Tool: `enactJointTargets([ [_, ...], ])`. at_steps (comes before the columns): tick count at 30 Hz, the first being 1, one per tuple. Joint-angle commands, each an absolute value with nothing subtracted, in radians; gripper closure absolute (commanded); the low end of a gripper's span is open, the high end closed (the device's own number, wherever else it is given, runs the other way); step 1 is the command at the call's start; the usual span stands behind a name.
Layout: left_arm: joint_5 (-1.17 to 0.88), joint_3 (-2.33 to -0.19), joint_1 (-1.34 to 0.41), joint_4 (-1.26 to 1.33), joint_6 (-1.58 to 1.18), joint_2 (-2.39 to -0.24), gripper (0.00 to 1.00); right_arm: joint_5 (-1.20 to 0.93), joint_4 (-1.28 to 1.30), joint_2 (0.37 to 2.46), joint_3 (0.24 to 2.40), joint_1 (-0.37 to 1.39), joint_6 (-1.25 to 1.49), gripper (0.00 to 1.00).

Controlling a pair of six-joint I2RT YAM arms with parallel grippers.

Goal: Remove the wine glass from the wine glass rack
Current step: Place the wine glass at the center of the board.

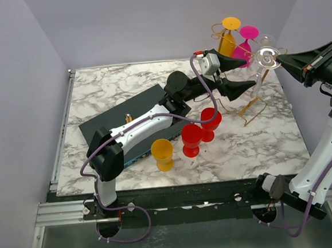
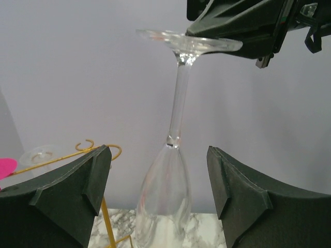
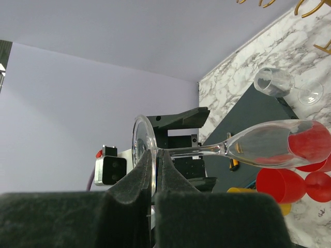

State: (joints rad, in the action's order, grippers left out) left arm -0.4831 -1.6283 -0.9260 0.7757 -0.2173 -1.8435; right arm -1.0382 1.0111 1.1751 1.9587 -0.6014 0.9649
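Observation:
The clear wine glass [image 1: 266, 58] hangs upside down in the air just in front of the gold wire rack's right end. My right gripper [image 1: 280, 60] is shut on the rim of its round foot [image 3: 138, 140], seen edge-on between the fingers [image 3: 135, 178]. My left gripper [image 1: 244, 73] is open, one finger on each side of the bowl [image 2: 163, 191] without touching it. In the left wrist view the stem [image 2: 179, 101] rises to the foot under the right gripper, and the rack's scroll end [image 2: 95, 148] stands to the left, apart from the glass.
An orange glass [image 1: 228, 34] and a pink glass [image 1: 246, 42] hang on the rack, with another clear one [image 2: 39, 155]. Two red cups [image 1: 192, 139] and an orange cup [image 1: 162, 153] stand mid-table beside a dark board [image 1: 132, 116]. Walls close in behind and on both sides.

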Motion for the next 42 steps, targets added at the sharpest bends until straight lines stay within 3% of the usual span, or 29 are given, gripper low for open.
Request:
enactJointTargets([
  [1,-0.527,-1.749,-0.924,0.769,-0.225,-1.903,0.18,-1.087,0.968,1.183,1.986,-0.599,0.978,1.0],
  [11,-0.561,-1.954,-0.932,0.732,-0.297,-2.043,0.24,-1.082,0.968,1.206,2.006,-0.591,0.974,1.0],
  [19,-0.553,-2.054,-0.96,0.703,-0.31,-2.106,0.35,-1.077,0.973,1.209,2.007,-0.582,0.967,1.0],
  [30,-0.516,-2.062,-0.967,0.701,-0.325,-2.092,0.67,-1.06,0.984,1.22,2.015,-0.567,0.95,1.0],
  [36,-0.48,-2.051,-0.968,0.696,-0.346,-2.075,0.99,-1.051,0.977,1.239,2.02,-0.544,0.947,1.0],
  [42,-0.331,-1.973,-0.968,0.694,-0.376,-1.996,1.0,-0.96,0.914,1.272,1.992,-0.418,0.97,0.99],
])
